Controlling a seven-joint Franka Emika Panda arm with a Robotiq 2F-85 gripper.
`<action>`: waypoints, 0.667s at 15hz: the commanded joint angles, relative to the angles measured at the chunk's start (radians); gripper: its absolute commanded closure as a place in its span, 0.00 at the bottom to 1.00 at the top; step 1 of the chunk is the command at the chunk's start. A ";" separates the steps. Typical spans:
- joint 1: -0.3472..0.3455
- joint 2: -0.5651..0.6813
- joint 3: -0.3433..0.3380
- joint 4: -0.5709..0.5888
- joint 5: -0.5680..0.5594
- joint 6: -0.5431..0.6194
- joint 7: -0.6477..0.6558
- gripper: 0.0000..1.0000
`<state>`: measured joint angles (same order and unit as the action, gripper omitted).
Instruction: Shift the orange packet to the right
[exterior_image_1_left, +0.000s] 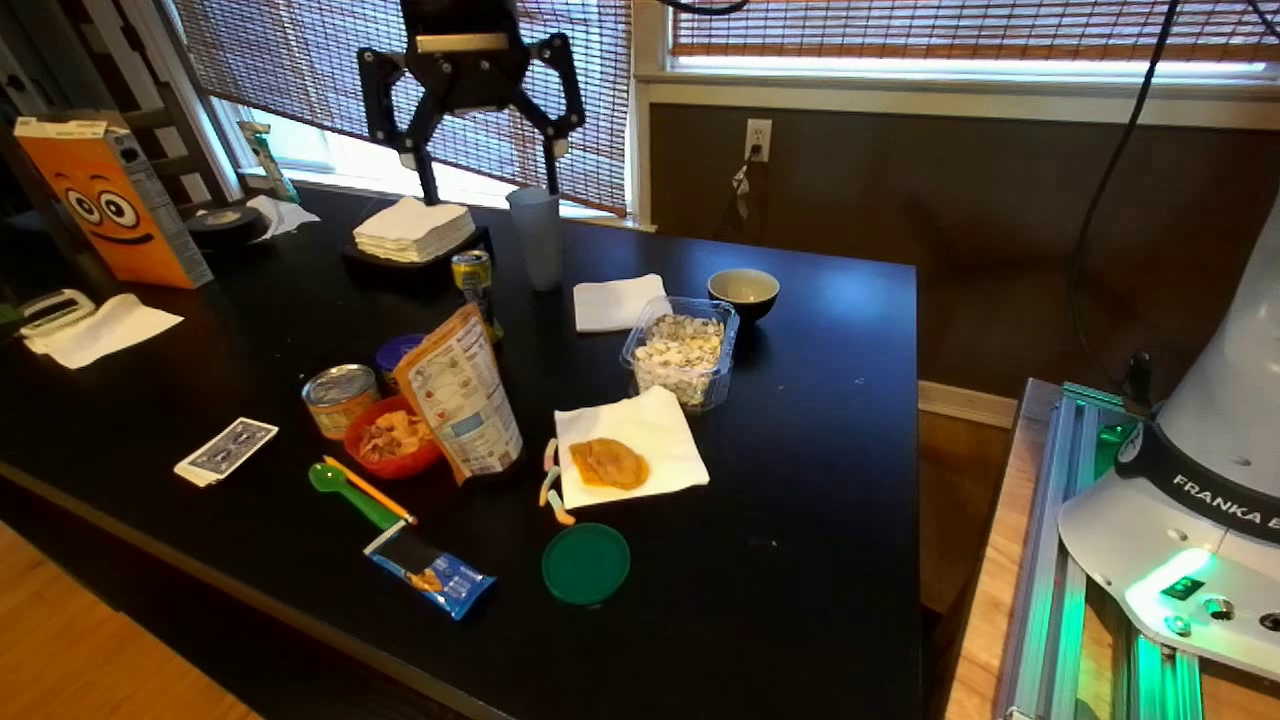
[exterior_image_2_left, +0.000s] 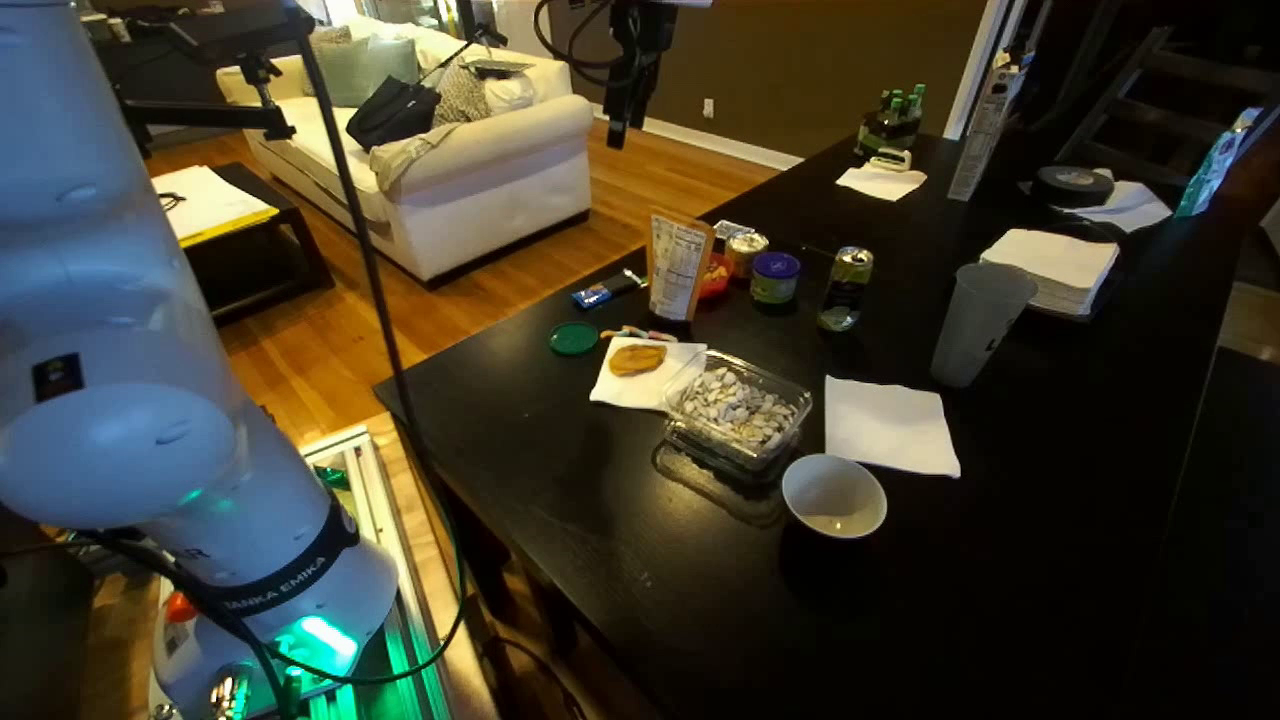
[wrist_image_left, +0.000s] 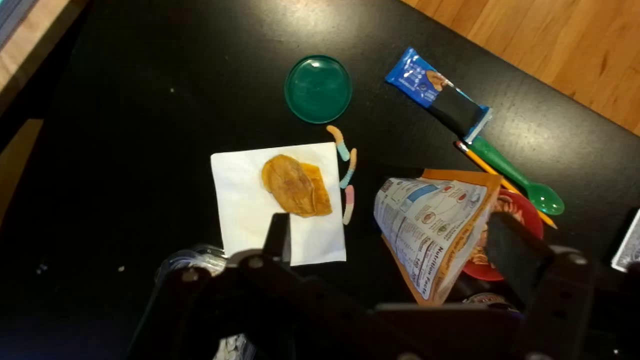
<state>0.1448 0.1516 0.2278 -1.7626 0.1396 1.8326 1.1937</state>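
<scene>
The orange packet (exterior_image_1_left: 462, 395) stands upright on the black table, leaning slightly, with its printed white panel and orange edges showing. It also shows in an exterior view (exterior_image_2_left: 678, 268) and in the wrist view (wrist_image_left: 427, 215). My gripper (exterior_image_1_left: 491, 193) is open and empty, high above the table. In an exterior view the gripper (exterior_image_2_left: 622, 125) hangs well above the packet's level. In the wrist view the packet appears between the two fingers of the gripper (wrist_image_left: 391, 225), below them and nearer the right finger. The packet's other face is hidden.
A red bowl (exterior_image_1_left: 398, 462), a can (exterior_image_1_left: 340, 398) and a purple-lidded tub (exterior_image_2_left: 775, 277) stand close to the packet. A napkin with dried fruit (exterior_image_1_left: 608, 465), gummy worms (wrist_image_left: 348, 204), a green lid (exterior_image_1_left: 586, 564) and a clear seed box (exterior_image_1_left: 682, 350) lie nearby. A tall cup (exterior_image_1_left: 537, 240) stands behind.
</scene>
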 joint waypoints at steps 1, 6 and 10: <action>0.048 0.081 -0.039 0.050 0.013 0.103 0.183 0.00; 0.091 0.183 -0.090 0.048 -0.025 0.331 0.415 0.00; 0.134 0.261 -0.143 0.051 -0.093 0.475 0.567 0.00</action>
<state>0.2357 0.3521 0.1269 -1.7466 0.1096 2.2434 1.6508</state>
